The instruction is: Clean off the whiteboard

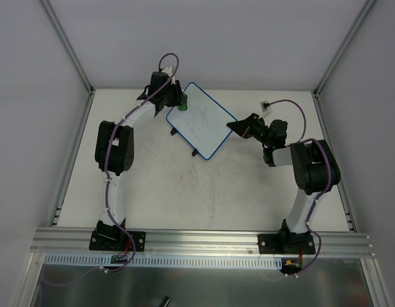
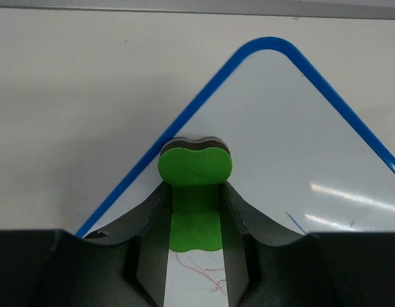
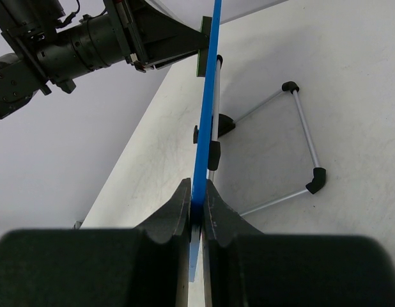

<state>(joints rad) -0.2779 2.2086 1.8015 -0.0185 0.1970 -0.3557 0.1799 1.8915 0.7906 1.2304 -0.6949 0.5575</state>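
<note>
White table [image 1: 153,192] below: my left claw [image 2: 194,192] pinches the green eraser [image 2: 195,167] against the whiteboard [image 2: 280,160]; my right claw [image 3: 197,192] clamps its blue rim [image 3: 207,96].

Green eraser [image 2: 195,167], white table [image 1: 204,192], aluminium rail [image 1: 204,241]

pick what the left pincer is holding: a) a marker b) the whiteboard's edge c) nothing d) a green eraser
d: the left pincer is shut on the green eraser, whose tip sits at the blue rim of the whiteboard.
</note>
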